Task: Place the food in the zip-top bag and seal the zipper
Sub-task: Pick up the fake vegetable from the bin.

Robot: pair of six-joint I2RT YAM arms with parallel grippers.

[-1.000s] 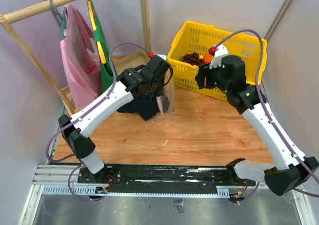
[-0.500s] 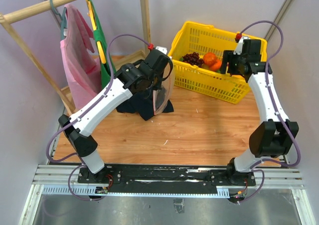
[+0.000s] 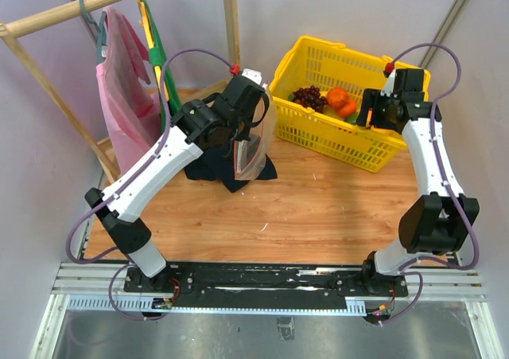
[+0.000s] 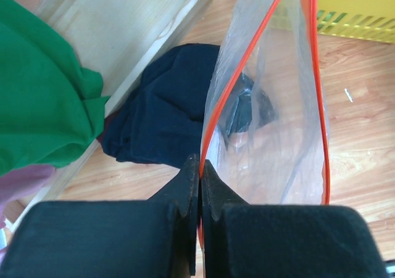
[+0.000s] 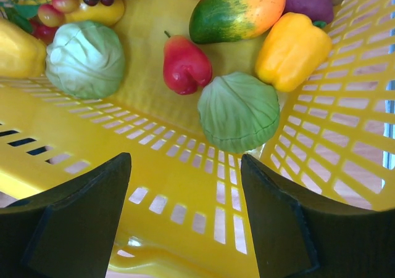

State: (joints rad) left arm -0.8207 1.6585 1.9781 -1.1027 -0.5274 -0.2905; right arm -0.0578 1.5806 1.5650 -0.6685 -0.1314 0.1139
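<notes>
Wooden worktop [image 3: 318, 208] stretches out from the arm bases. On it, the left claw [image 4: 200, 173] is pinched tight on the orange-red zipper strip [image 4: 225, 99] of the clear crinkly zip-top bag [image 4: 278, 136], which hangs with a crumpled dark blue cloth [image 4: 160, 111] behind it. Farther off, the right claw [image 5: 185, 167] gapes wide and empty over the yellow slatted plastic basket [image 5: 185, 222] of toy fruits and vegetables [image 5: 237, 111].
</notes>
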